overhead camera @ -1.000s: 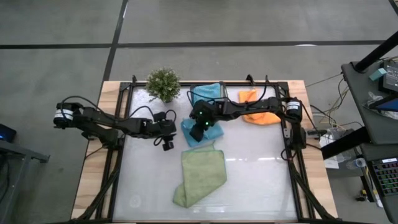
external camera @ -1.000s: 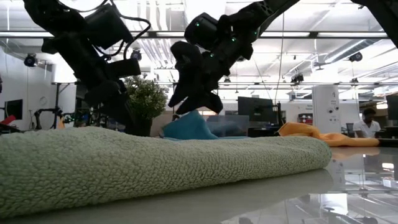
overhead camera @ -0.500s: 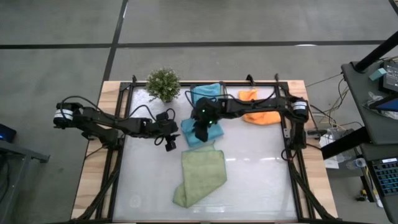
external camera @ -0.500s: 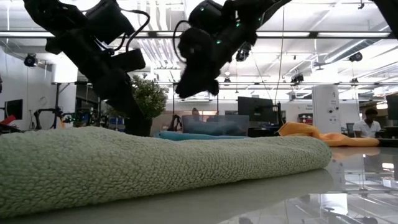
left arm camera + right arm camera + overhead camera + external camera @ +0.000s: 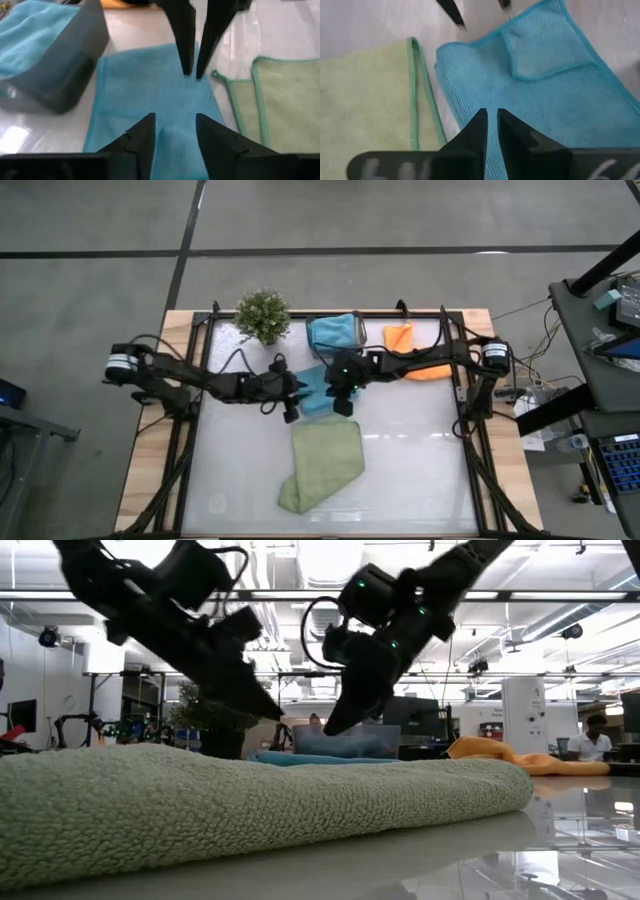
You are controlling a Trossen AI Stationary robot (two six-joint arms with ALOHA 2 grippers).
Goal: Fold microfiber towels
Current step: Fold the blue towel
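Both tools newly (seemingly unlabelled) over teal towel (image 5: pixel 313 388)

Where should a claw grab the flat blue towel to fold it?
Probably at a corner or hem, coming down from above. The blue towel lies flat on the table, so only its thin edges can be pinched. The edge beside the green towel looks free; the grey bin crowds the other side.

Bright, even overhead lighting. Soft white glare across the glossy table (image 5: pixel 400 450) below the green towel (image 5: pixel 230 805), itself sharp up close. Arms backlit into silhouettes against ceiling lights.
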